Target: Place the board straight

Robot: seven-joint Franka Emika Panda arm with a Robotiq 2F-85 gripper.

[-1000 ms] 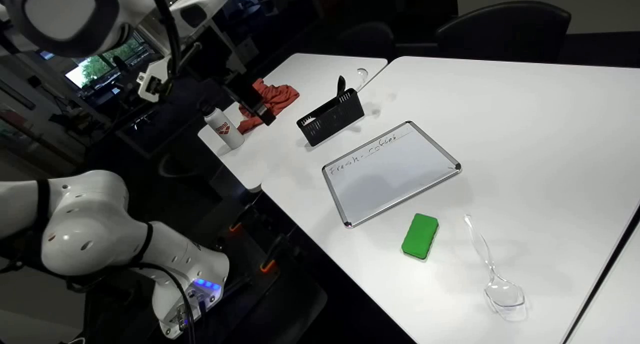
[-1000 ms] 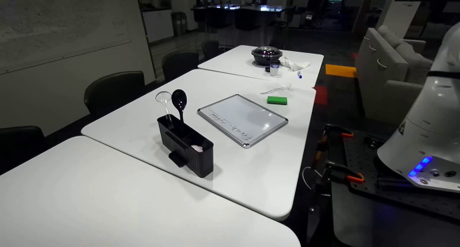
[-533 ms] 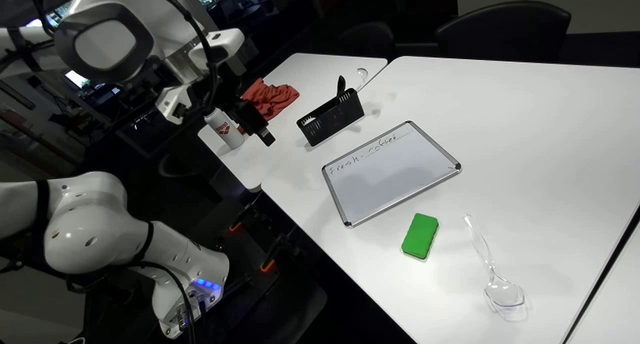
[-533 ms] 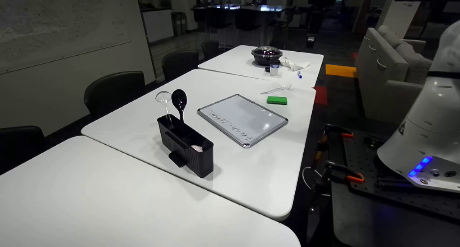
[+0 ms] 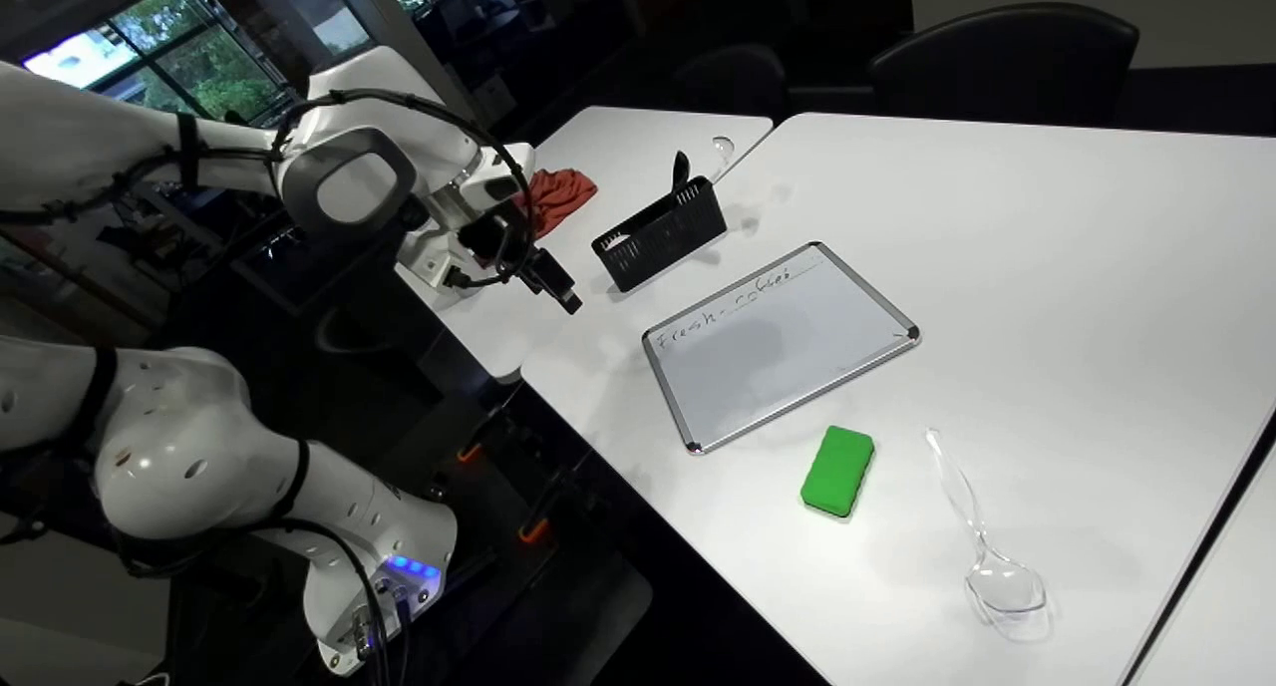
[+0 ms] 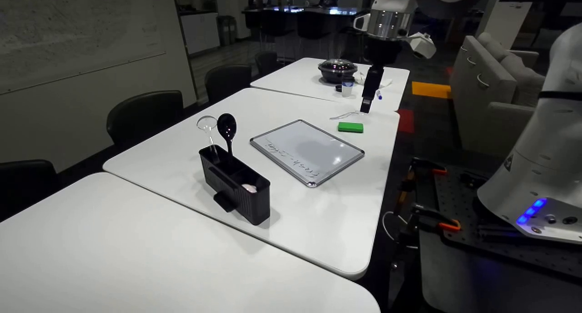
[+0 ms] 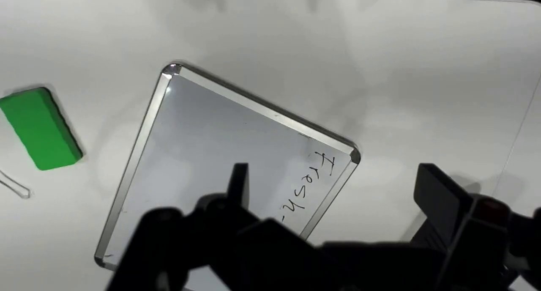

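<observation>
The board (image 5: 788, 352) is a flat whiteboard with a silver frame, dark corners and handwriting along one side. It lies flat on the white table, slanted to the table's edges, and also shows in an exterior view (image 6: 313, 144) and the wrist view (image 7: 198, 147). My gripper (image 7: 334, 168) is open and empty in the wrist view. One finger overlaps the board there and the other is past its lettered edge, with a corner between them. Part of the board is hidden behind the gripper. In the exterior views the gripper (image 5: 572, 302) (image 6: 365, 106) hangs in the air, not touching the board.
A green block (image 5: 837, 472) and a clear spoon (image 5: 982, 541) lie beside the board. A black caddy (image 5: 660, 237) with spoons stands on its other side (image 6: 236, 188). A red cloth (image 5: 560, 199) lies farther off. The table edge (image 5: 638, 487) faces the robot base.
My arm has swung in toward the table and the board, and the gripper has come lower. It now shows clearly in both exterior views. The board and other objects have not moved.
</observation>
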